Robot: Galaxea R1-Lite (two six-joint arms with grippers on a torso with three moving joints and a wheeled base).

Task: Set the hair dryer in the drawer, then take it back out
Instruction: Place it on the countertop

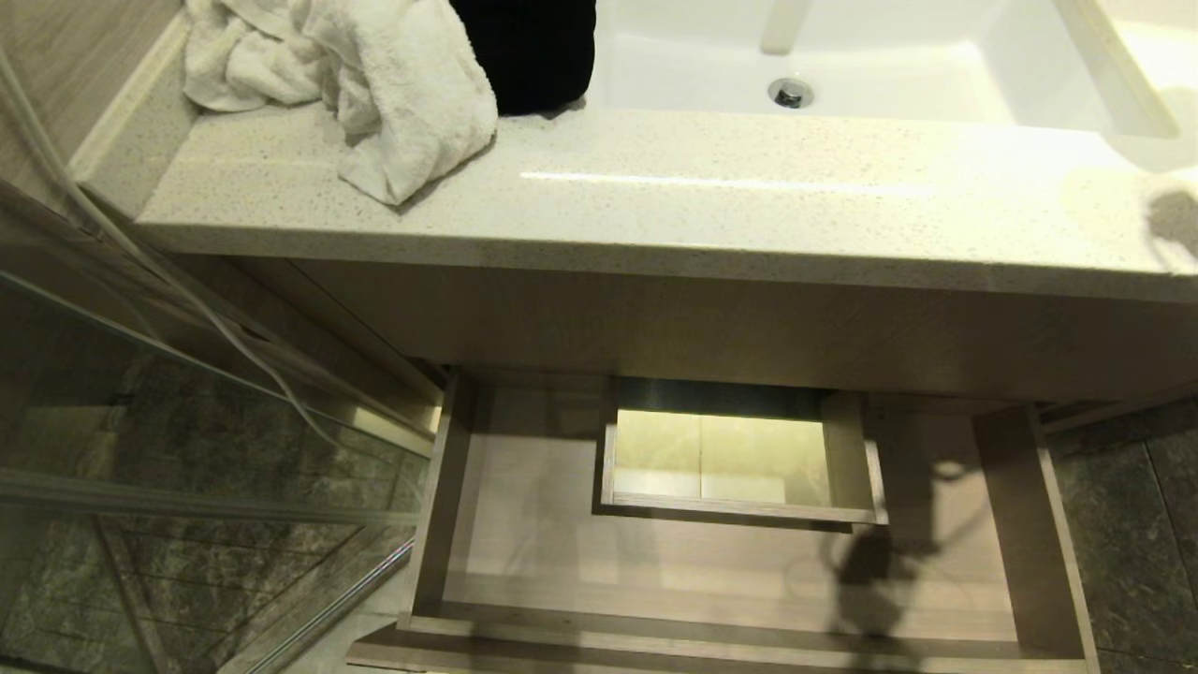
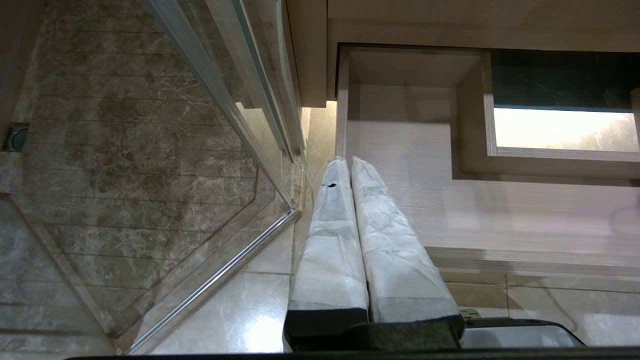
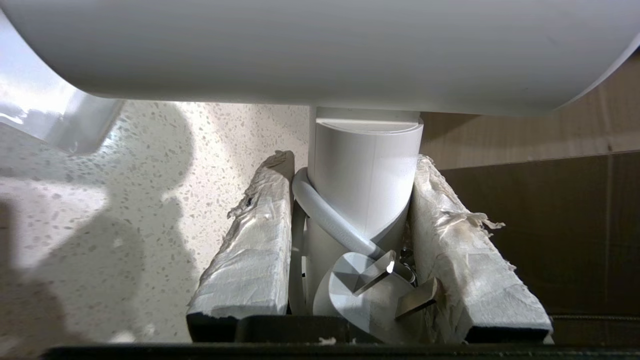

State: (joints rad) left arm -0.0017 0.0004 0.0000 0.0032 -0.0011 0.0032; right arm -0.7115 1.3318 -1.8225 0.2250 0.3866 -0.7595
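Note:
My right gripper point(image 3: 352, 160) is shut on the stubby handle of the white hair dryer point(image 3: 365, 170), one taped finger on each side. The dryer's barrel point(image 3: 320, 50) fills the space beyond the fingers. Its cord point(image 3: 325, 215) wraps round the handle, and the plug point(image 3: 380, 272) with metal prongs lies between the fingers. The speckled countertop point(image 3: 150, 175) lies below it. Neither this gripper nor the dryer shows in the head view. The drawer point(image 1: 524, 562) stands pulled open under the counter, its floor bare around the boxed cut-out point(image 1: 730, 459). My left gripper point(image 2: 347, 160) is shut and parked by the drawer's point(image 2: 400, 150) left side.
A white towel point(image 1: 346, 84) and a black object point(image 1: 524, 47) lie on the countertop point(image 1: 655, 197) at the left, beside the white sink point(image 1: 842, 65). A glass shower door point(image 1: 187, 449) stands left of the drawer, with a thin white cable point(image 1: 140, 262) hanging there.

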